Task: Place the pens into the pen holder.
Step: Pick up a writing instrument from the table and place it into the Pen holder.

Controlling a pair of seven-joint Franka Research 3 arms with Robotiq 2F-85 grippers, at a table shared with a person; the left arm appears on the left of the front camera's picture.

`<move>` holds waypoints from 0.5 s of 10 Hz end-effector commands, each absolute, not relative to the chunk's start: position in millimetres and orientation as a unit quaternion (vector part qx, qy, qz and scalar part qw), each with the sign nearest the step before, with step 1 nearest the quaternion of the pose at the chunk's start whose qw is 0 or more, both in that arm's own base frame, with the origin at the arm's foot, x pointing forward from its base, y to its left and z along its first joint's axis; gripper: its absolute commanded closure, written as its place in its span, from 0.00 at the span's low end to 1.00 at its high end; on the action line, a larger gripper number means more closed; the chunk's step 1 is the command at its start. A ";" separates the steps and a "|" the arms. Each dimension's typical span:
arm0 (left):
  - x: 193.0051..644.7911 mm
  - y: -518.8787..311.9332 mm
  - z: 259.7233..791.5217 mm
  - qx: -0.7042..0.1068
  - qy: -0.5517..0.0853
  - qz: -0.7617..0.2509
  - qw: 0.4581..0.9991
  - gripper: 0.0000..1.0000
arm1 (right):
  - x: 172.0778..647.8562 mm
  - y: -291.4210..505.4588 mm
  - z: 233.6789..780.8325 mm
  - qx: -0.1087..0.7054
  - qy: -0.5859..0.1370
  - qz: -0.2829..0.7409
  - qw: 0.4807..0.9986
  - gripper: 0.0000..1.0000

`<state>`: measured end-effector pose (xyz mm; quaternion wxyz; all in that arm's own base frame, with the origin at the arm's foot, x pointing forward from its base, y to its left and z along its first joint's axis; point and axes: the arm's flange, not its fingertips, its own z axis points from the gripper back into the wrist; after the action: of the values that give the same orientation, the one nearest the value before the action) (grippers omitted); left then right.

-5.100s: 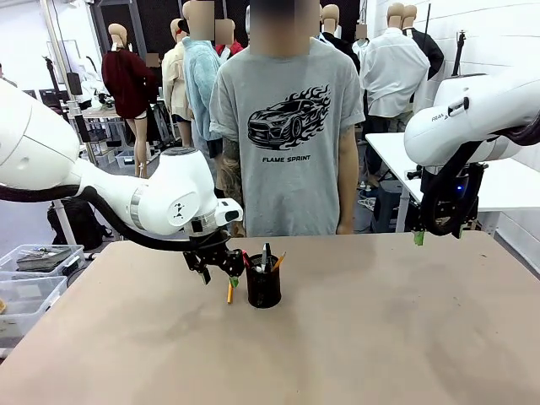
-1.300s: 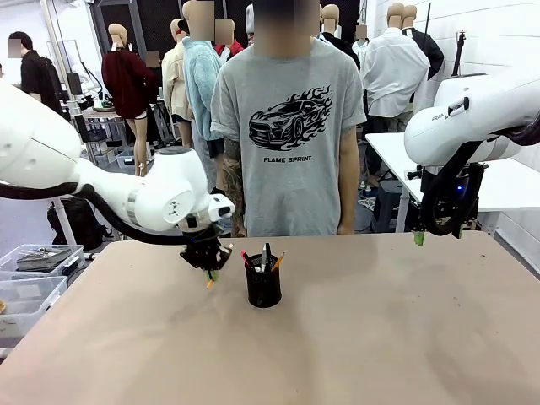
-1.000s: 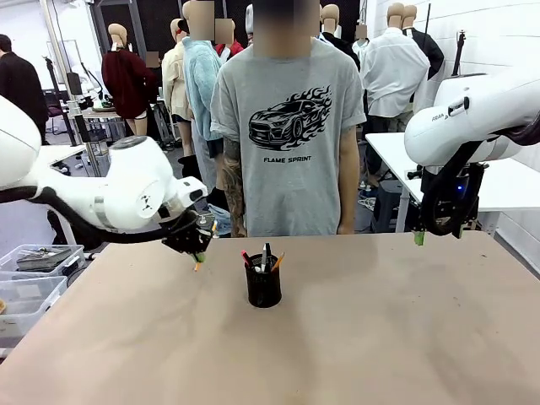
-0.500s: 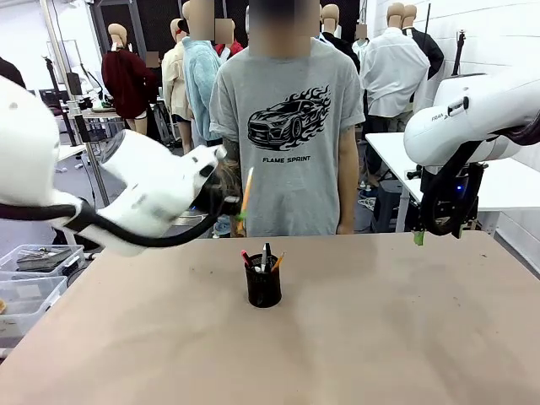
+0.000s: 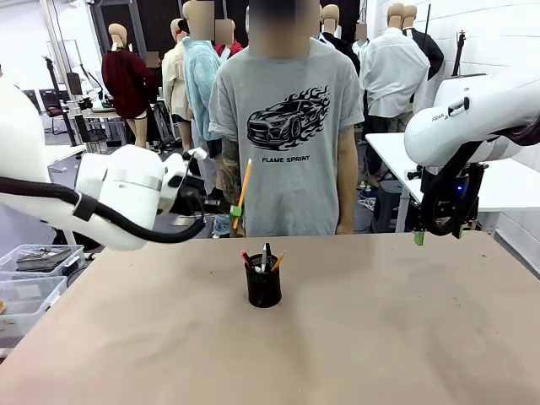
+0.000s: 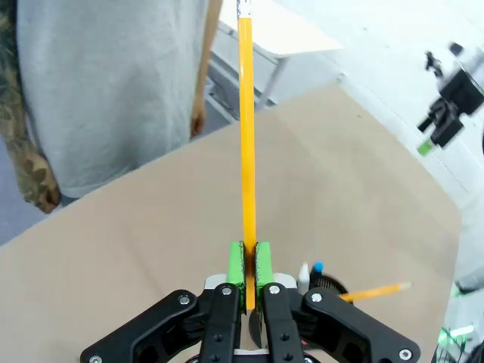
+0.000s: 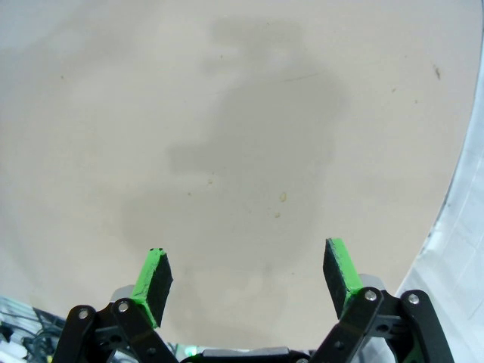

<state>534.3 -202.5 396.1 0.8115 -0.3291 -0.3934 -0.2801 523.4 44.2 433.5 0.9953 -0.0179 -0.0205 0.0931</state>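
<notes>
My left gripper [image 5: 234,209] [image 6: 249,263] is shut on a yellow-orange pencil [image 5: 244,183] [image 6: 245,136], which it holds nearly upright in the air above the table's far left, up and left of the pen holder. The black mesh pen holder [image 5: 263,286] stands near the table's middle with three pens [image 5: 263,257] sticking out of it; in the left wrist view its rim [image 6: 325,283] and pen tips peek beside the fingers. My right gripper [image 5: 419,238] [image 7: 248,272] hangs open over the table's far right with nothing between its pads.
A person in a grey T-shirt [image 5: 287,126] stands at the far edge, right behind the lifted pencil. Plastic bins [image 5: 34,270] sit off the left side. A white table [image 5: 498,181] stands at the back right.
My left arm lifted the pencil from low beside the holder, swung up and back, and turned it from lying flat to pointing upward. The right arm has not moved.
</notes>
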 end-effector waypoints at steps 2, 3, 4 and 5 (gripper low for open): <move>516.3 -195.7 380.5 -0.392 -0.414 -0.334 0.751 1.00 | 523.3 44.1 433.1 -0.018 -0.018 0.093 0.995 0.00; 512.4 -197.4 377.2 -0.416 -0.413 -0.351 0.730 1.00 | 523.3 44.1 433.1 -0.018 -0.018 0.093 0.995 0.00; 510.3 -201.0 373.0 -0.434 -0.421 -0.360 0.711 1.00 | 523.3 44.1 433.1 -0.018 -0.018 0.093 0.995 0.00; 511.1 -202.4 370.4 -0.440 -0.435 -0.361 0.698 1.00 | 523.3 44.1 433.1 -0.018 -0.018 0.093 0.995 0.00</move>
<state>518.4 -206.4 380.6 0.7180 -0.4272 -0.4134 -0.3620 523.4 44.2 433.5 0.9953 -0.0179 -0.0205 0.0931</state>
